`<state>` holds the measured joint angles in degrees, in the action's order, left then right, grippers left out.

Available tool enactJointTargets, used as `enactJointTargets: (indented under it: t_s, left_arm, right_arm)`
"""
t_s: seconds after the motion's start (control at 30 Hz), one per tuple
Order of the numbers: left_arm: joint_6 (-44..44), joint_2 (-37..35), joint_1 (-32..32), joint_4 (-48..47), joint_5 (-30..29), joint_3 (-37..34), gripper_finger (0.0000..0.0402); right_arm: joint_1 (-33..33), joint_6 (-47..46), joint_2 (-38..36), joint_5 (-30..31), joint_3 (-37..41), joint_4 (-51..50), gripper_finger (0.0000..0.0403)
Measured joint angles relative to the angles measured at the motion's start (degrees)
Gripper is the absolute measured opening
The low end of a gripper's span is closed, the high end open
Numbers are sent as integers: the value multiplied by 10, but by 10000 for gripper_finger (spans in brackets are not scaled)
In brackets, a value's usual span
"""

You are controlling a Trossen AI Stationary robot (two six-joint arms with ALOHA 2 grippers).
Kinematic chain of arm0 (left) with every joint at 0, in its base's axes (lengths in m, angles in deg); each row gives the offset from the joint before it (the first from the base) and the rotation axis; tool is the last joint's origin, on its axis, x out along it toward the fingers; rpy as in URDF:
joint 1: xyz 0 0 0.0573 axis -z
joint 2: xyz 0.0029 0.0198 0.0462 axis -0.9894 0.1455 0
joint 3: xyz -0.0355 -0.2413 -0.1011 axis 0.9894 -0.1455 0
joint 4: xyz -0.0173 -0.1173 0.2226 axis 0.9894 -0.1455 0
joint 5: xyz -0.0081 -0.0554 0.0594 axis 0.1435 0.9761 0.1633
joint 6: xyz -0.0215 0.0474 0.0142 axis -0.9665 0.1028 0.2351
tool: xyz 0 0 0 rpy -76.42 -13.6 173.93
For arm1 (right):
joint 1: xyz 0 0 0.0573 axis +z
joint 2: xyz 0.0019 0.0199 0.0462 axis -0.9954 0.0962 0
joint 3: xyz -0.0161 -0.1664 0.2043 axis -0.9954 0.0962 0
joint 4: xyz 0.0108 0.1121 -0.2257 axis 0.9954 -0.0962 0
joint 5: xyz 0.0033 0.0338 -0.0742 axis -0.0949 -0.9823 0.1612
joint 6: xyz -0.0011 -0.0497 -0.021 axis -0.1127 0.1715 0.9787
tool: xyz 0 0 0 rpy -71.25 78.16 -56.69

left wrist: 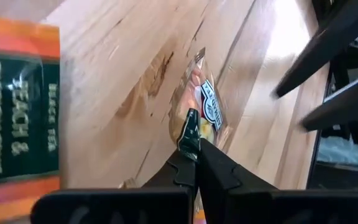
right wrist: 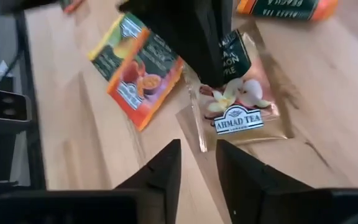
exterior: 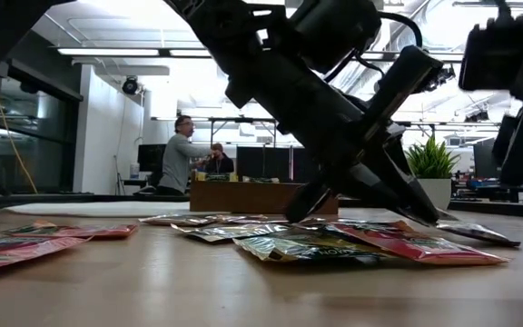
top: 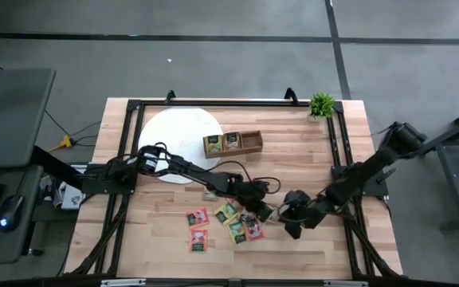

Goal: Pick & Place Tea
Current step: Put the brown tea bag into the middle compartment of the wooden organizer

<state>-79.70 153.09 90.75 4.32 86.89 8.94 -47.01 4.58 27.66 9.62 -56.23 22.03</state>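
Two sets of fingers meet over one tea packet. L gripper (left wrist: 196, 144) has its fingers pressed together, pinching the edge of a clear-ish packet (left wrist: 199, 112) printed w/ a dark oval label; packet looks partly tilted up off the bench (left wrist: 123, 74), rest trailing away from the tips. R gripper (right wrist: 197, 163) sits just beside it, fingers spread a little w/ a narrow gap, holding nothing; same packet (right wrist: 244, 115) lies just past its tips, w/ L arm's dark fingers coming down onto its far edge.

Handling, as a guess: packet is very light, thin, floppy foil or film, prob. slick, so it will bend and flap; pinch an edge or corner, since flat on the wood there's little to get under.

Outward from the tips: an orange-and-green packet (right wrist: 143, 78) lies near, more loose packets (top: 198, 227) scattered farther along the bench. Well beyond the fingers stands a wooden tray (top: 249, 143) w/ a couple of packets already in it, next to a white round mat (top: 178, 131).
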Motion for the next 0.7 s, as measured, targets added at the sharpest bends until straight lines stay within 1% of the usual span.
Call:
enactJointTargets:
  t_s: [0.13,0.2,0.3,0.43,0.5,0.6,0.7]
  left_arm:
    - [49,-12,-20,-9,27,-1,0]
    - [78,-32,-31,-19,38,0,0]
    - [129,-72,-43,-62,38,1,0]
    - [210,-124,-61,-160,38,1,0]
    - [251,-150,-74,-228,35,1,0]
    - [306,-182,-93,-315,22,1,0]
    - [349,-202,-112,-362,12,2,0]
  right_arm:
    - [0,7,-71,-5,0,-70,113]
    - [0,9,-106,-4,0,-105,114]
    - [0,9,-153,9,0,-152,113]
    - [0,9,-205,32,0,-195,113]
    - [0,9,-222,44,0,-207,113]
    - [0,13,-238,55,-1,-212,113]
    - [0,17,-244,56,-1,-212,113]
